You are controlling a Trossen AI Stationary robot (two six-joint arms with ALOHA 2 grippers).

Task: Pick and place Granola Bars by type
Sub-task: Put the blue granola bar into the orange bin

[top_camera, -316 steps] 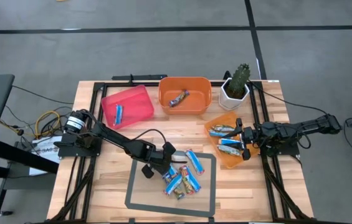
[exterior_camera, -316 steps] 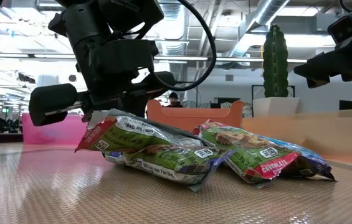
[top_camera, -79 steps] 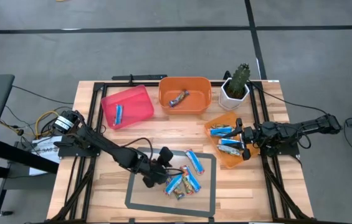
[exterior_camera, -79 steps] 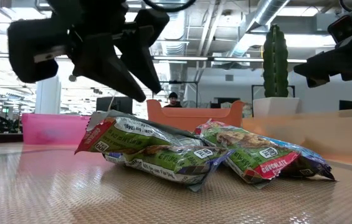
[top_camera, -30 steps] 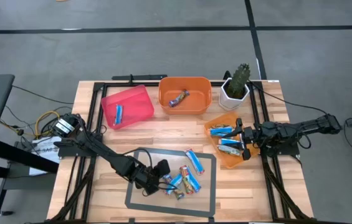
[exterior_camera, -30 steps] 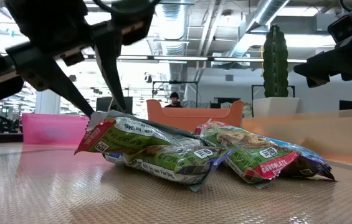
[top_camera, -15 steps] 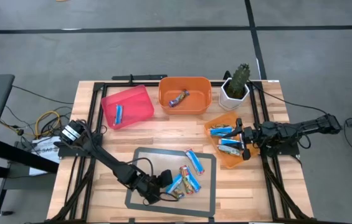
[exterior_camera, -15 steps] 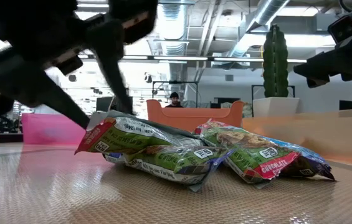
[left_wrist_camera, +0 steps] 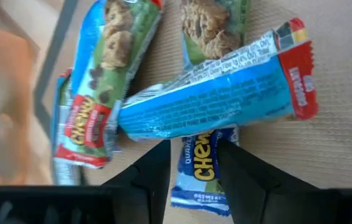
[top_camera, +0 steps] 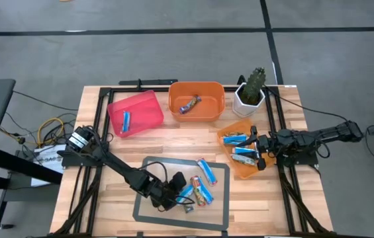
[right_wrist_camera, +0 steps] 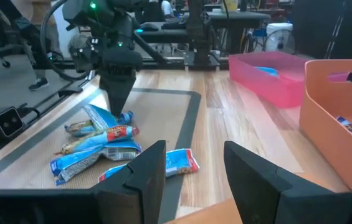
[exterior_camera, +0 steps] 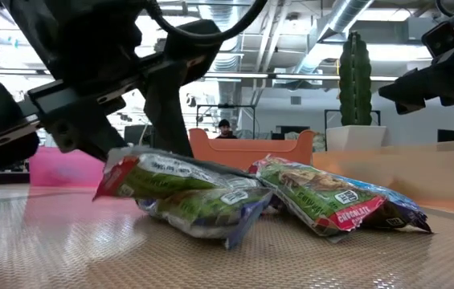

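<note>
Several granola bars point(top_camera: 194, 193) lie heaped on a grey mat point(top_camera: 148, 198), and one blue bar point(top_camera: 206, 170) lies apart. My left gripper point(top_camera: 177, 188) is down at the heap's left end, open. Its fingers point(left_wrist_camera: 157, 171) stand astride the end of a blue bar point(left_wrist_camera: 197, 163) that lies under another blue bar point(left_wrist_camera: 219, 102). My right gripper point(top_camera: 258, 149) waits open over the orange tray point(top_camera: 245, 173) at the table's right, which holds more bars. My left gripper comes from above, slanting down from the table's left, one fingertip point(left_wrist_camera: 235, 168) on each long side of the lower blue bar's wrapper end point(left_wrist_camera: 194, 177). The fingers lie along this bar. It rests flat on the mat; I cannot tell whether it is pinched.
A pink bin point(top_camera: 135, 112) with one blue bar and an orange bin point(top_camera: 196, 100) with one brown bar stand at the far edge. A potted cactus point(top_camera: 251, 89) stands at the far right. Black frame rails run along the table's left and right sides.
My left gripper has moved over the mat to the heap's left end, toward the table's near edge and rolling slightly. The two nearest bars of the heap have shifted: the upper one has slid leftward and the lower one has turned and bent.
</note>
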